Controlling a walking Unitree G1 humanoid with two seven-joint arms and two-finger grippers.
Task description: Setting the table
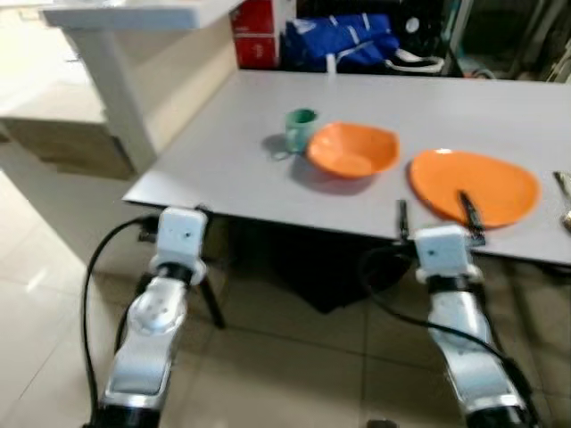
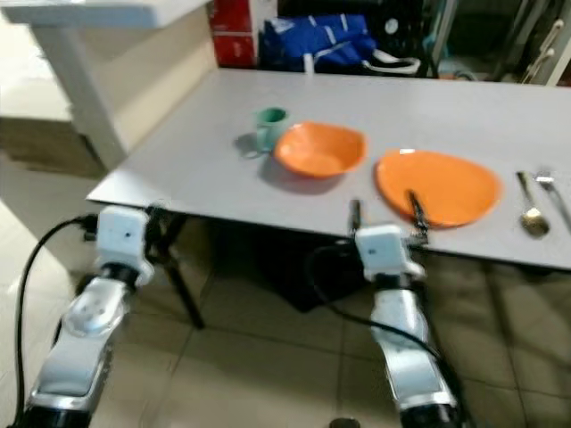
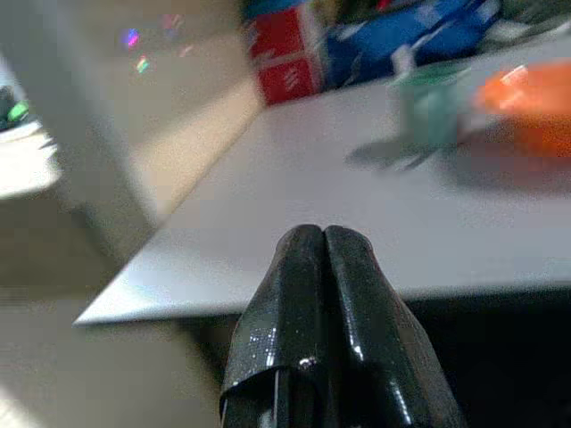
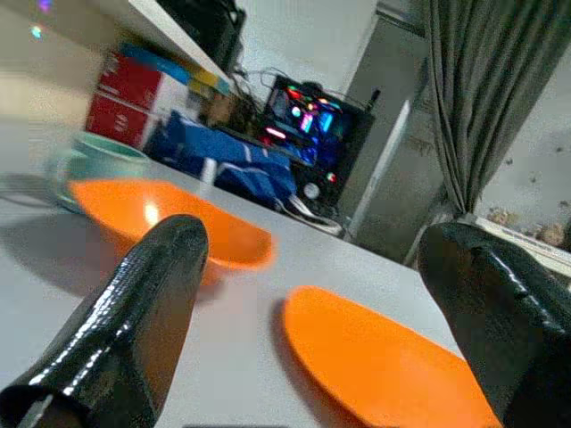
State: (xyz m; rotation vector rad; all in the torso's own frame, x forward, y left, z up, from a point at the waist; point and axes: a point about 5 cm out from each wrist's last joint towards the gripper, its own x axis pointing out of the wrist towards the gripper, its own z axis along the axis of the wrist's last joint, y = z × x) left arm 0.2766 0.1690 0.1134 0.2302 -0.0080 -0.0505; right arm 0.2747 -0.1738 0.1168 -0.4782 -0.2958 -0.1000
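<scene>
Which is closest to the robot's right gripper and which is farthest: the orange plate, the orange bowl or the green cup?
Judged from the right gripper in the left eye view:
1. Orange plate, directly ahead at the table's near edge, under one fingertip.
2. Orange bowl, farther in, toward the robot's left.
3. Green cup, just beyond the bowl, farther left.

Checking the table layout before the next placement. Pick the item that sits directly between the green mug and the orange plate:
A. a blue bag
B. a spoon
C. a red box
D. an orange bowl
D. The orange bowl sits on the grey table with the green mug close on its left side and the orange plate on its right.
</scene>
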